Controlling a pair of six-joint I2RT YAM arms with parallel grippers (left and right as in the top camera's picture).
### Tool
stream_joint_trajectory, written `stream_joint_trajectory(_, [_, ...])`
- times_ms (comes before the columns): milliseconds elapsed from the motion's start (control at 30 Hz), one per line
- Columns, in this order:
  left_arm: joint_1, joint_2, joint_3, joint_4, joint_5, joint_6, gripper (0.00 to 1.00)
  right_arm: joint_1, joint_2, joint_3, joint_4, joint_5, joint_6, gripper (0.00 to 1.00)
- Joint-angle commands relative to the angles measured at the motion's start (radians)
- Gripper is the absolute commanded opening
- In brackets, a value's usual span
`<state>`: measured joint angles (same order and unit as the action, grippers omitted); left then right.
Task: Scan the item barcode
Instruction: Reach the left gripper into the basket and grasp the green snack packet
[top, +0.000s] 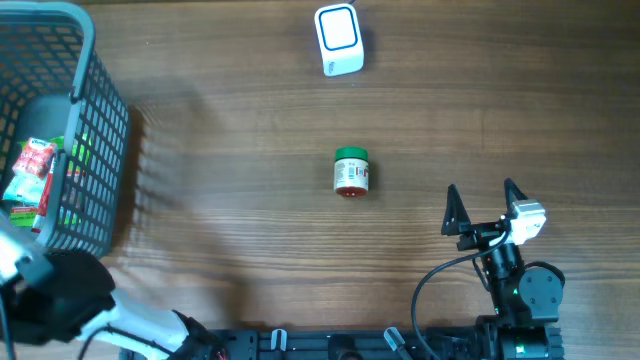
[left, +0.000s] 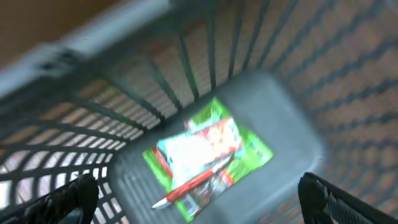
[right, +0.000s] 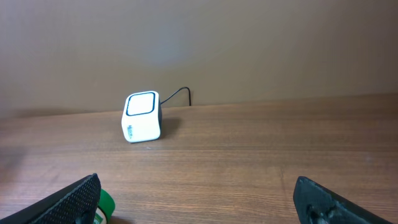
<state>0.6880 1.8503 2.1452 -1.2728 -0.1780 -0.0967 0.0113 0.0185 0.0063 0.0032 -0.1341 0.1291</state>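
Lying sideways on the table between scanner and right gripper, the jar looks light, rigid, apt to roll; pinch across its body; both grippers gape empty, the left gripper over the basket.

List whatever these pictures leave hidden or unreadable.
Jar: no barcode visible overhead, and the label is too small to read. The right wrist view crops it at the bottom edge.
Packets in the basket: print is blurred in the left wrist view and too small to read overhead.
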Motion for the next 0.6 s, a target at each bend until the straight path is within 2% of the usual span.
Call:
stream_joint_trajectory(0, [-0.004,0.098,-0.048,-0.020,0.057,0.217,1.00,-0.003,-0.005,-0.001,0.004,0.005,-0.010,1.00])
stream_joint_trajectory(333, [-0.002,0.275,-0.067,-0.075,0.050,0.451,0.99,-0.003,-0.005,-0.001,0.004,0.005,-0.010,1.00])
stream_joint_trajectory(567, [0.022,0.378,-0.067,-0.071,0.046,0.487,1.00,-0.003,-0.005,-0.001,0.004,0.005,-0.010,1.00])
